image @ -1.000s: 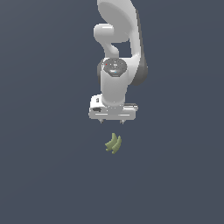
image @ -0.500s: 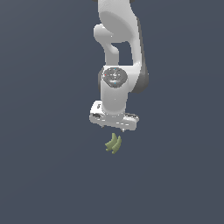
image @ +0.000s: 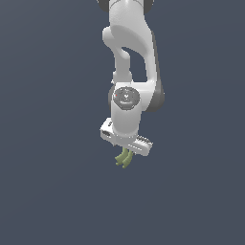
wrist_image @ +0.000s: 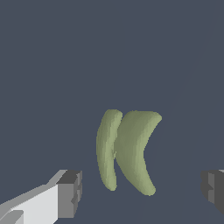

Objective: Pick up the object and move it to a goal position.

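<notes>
Nothing else lay on the dark desk (image: 52, 191) around the pincer (wrist_image: 140, 192), and nothing blocked its way. The pincer stood released, its two grey fingertips (wrist_image: 70, 192) spread wide apart. The olive-green object (wrist_image: 127, 151) lay on the desk between them, touching neither. Since half a second before, the pincer had come down, its body now hiding the top of the object (image: 124, 158)

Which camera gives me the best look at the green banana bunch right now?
The wrist view. There the banana bunch fills the middle of the picture, both curved fingers whole, lying between the open tool's fingertips without touching them. In the exterior view the bunch is tiny and its upper part is hidden behind the tool.
</notes>
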Robot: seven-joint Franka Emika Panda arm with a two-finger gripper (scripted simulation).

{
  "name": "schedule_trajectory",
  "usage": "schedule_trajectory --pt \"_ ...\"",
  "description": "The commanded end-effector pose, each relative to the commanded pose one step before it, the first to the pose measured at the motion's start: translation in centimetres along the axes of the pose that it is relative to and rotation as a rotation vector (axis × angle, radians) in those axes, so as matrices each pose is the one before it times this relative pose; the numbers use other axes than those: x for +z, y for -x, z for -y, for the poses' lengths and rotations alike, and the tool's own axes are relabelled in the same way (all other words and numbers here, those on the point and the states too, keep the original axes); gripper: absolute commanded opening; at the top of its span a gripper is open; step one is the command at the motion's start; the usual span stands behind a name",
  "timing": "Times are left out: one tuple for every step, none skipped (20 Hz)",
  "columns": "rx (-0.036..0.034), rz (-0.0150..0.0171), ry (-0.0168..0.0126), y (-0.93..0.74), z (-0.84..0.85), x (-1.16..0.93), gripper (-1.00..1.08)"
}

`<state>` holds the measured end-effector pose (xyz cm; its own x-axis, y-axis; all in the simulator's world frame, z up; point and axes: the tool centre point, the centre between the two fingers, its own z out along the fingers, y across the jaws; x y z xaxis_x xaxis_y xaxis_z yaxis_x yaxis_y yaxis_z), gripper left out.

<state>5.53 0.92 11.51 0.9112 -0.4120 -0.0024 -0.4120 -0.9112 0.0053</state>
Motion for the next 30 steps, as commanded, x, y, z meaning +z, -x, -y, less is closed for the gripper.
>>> schedule_trajectory --pt "0.03736 -0.00121 -0.00252 -0.401 0.289 0.358 1.0" --pt "0.01081 -0.00024 -0.00067 -0.108 0.09 0.114 1.0" --pt "0.00937 -0.00021 -0.00058 -0.092 0.078 0.099 1.0" --pt "0.00789 -0.00017 -0.00049 -0.076 0.068 0.085 1.0" --pt "0.00646 -0.00014 -0.0004 -0.062 0.055 0.069 1.0" --pt "0.00502 -0.00011 -0.00031 -0.047 0.044 0.054 1.0" --pt "0.00358 -0.00008 -0.00022 -0.033 0.032 0.039 1.0" --pt "0.00218 -0.00005 -0.00013 -0.021 0.017 0.023 1.0" --pt "0.00069 -0.00002 -0.00004 -0.006 0.008 0.008 1.0" --pt "-0.00469 0.00046 0.00047 0.055 -0.04 -0.024 1.0" --pt "0.0 0.0 0.0 0.002 0.002 0.042 1.0" --pt "0.0 0.0 0.0 0.005 0.007 0.126 1.0" --pt "0.0 0.0 0.0 0.008 0.011 0.21 1.0" --pt "0.00068 -0.00006 -0.00006 -0.01 -0.025 0.287 1.0" --pt "0.0 0.0 0.0 0.017 0.019 0.375 1.0" --pt "0.00069 -0.00006 -0.00006 -0.001 -0.019 0.45 1.0" --pt "0.00069 -0.00006 -0.00006 0.005 -0.016 0.53 1.0" --pt "0.00069 -0.00007 -0.00005 0.012 -0.013 0.606 1.0" --pt "0.00069 -0.00007 -0.00005 0.012 -0.014 0.599 1.0" --pt "0.0 0.0 0.0 0.029 0.023 0.521 1.0" --pt "0.00069 -0.00007 -0.00005 -0.001 -0.019 0.432 1.0" --pt "0.0 0.0 0.0 0.012 0.02 0.354 1.0" --pt "0.00068 -0.00006 -0.00007 -0.021 -0.021 0.264 1.0" --pt "0.0 0.0 0.0 -0.01 0.02 0.187 1.0" --pt "0.0 0.0 0.0 -0.022 0.02 0.103 1.0" --pt "0.0 0.0 0.0 -0.035 0.021 0.019 1.0" --pt "0.0 0.0 0.0 -0.039 0.018 -0.048 1.0" --pt "0.0 0.0 0.0 -0.013 0.005 -0.026 1.0" --pt "0.0 0.0 0.0 0.0 0.0 0.0 -1.0" --pt "0.0 0.0 0.0 0.0 0.0 0.0 -1.0"
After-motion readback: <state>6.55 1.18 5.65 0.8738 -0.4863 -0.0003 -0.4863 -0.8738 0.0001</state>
